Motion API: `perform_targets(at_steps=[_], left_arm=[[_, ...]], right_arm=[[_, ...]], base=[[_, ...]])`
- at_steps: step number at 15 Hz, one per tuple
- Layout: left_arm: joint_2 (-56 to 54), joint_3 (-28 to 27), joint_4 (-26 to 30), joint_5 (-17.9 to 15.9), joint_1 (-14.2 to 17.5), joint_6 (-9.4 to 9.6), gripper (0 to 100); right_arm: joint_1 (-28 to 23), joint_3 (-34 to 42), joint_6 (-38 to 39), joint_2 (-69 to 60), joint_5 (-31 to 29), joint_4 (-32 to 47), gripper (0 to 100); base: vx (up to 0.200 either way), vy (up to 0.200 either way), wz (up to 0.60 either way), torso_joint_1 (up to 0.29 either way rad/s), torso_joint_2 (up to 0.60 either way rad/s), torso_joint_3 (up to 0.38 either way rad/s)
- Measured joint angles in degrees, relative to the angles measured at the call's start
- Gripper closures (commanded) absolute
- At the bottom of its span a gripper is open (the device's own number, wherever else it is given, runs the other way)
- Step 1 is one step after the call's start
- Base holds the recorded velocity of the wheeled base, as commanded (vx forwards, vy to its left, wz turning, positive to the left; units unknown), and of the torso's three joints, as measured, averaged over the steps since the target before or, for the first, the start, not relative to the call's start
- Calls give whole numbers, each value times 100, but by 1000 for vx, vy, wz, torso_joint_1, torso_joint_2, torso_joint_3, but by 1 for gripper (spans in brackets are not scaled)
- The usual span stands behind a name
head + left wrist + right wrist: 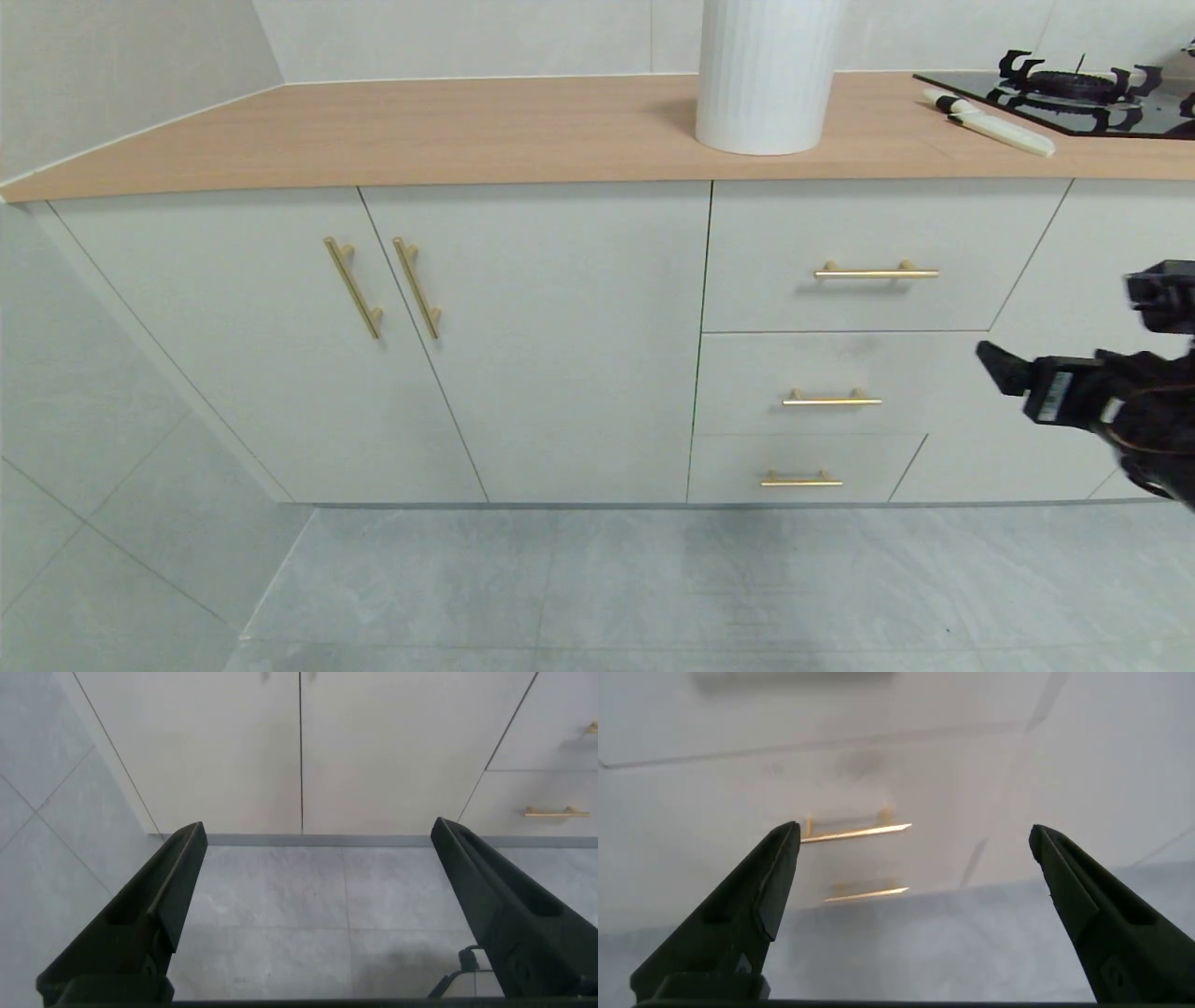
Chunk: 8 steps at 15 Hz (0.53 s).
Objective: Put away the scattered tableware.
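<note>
Knife (990,123) above right claw (913,835)

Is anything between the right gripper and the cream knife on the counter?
No loose object. The right gripper, jaws open, sits below the wooden countertop facing the grey drawers; the cream knife lies above by the black hob, so the counter edge intervenes.

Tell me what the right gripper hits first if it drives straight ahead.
Likely the middle drawer front, at or just beside the end of its handle; the right gripper is open and aimed there. Nothing shows in between, though depth is unclear.
</note>
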Motion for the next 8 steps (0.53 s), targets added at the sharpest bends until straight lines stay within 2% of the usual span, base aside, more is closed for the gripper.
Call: perform_targets(at_steps=[2, 4, 8], left_arm=[[0, 0, 0, 0, 0, 0, 0], [0, 0, 0, 0, 0, 0, 0], [0, 0, 2, 0, 0, 0, 0]], right_arm=[[-105, 523, -410, -1293, 7, 263, 0], [-168, 780, -731, -2522, -11, 1029, 0], [-293, 662, -1167, -4852, -74, 3842, 0]], base=[[0, 0, 0, 0, 0, 0], [0, 0, 0, 0, 0, 0], [0, 0, 0, 0, 0, 0]])
